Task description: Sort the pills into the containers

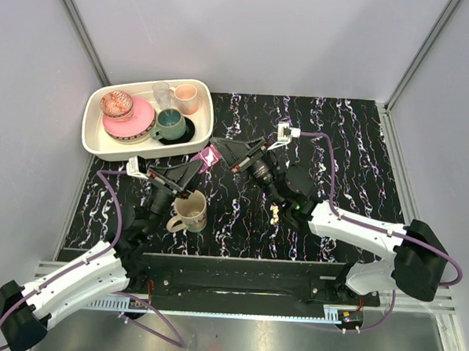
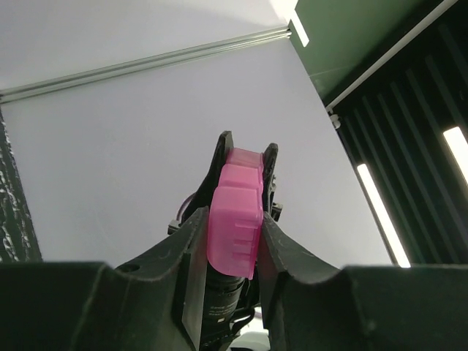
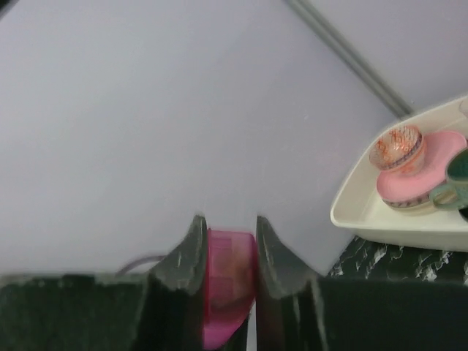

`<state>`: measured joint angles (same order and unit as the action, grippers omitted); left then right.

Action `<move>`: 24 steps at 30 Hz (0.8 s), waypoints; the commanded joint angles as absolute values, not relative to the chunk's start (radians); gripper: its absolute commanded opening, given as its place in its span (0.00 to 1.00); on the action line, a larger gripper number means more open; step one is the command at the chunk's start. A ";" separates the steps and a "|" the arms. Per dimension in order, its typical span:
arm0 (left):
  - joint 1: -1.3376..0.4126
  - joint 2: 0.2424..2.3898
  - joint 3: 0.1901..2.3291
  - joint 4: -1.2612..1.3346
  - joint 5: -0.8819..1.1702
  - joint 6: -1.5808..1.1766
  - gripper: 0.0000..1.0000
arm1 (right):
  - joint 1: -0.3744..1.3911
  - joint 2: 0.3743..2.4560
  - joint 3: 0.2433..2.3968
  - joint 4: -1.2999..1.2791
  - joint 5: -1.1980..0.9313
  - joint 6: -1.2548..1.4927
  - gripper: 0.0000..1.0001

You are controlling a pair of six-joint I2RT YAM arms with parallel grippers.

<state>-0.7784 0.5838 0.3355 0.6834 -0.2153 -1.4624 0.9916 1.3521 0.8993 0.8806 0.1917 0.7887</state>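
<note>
On the surface [image 1: 362, 151], the tray [image 1: 88, 132] sits behind and left of the mug [image 1: 190, 212]. The pill box [image 1: 210, 156] is just behind the mug, and the pills [image 1: 274, 215] lie to the mug's right.

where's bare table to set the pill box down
Widest bare stretch: far right of the table, from the white tray to its right edge. Crowded: centre around the held pill box, and nearer by the beige mug and pills.

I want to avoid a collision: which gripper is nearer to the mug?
Left. The left gripper holds the pill box just beyond the mug. The right gripper grips the same box from farther back and to the right.
</note>
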 commanded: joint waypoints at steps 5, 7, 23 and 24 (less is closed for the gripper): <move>-0.782 0.575 0.336 0.733 -0.204 -1.494 0.00 | 0.991 1.322 0.931 0.885 0.193 0.781 0.00; -0.782 0.575 0.334 0.735 -0.204 -1.496 0.00 | 0.991 1.322 0.928 0.888 0.195 0.778 0.30; -0.781 0.578 0.339 0.738 -0.201 -1.493 0.00 | 0.989 1.312 0.923 0.882 0.199 0.778 0.63; -0.782 0.580 0.341 0.738 -0.201 -1.493 0.00 | 0.989 1.310 0.923 0.882 0.201 0.775 0.69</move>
<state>-0.7784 0.5842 0.3325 0.6811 -0.2111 -1.4555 0.9916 1.3453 0.8993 0.8543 0.2100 0.8104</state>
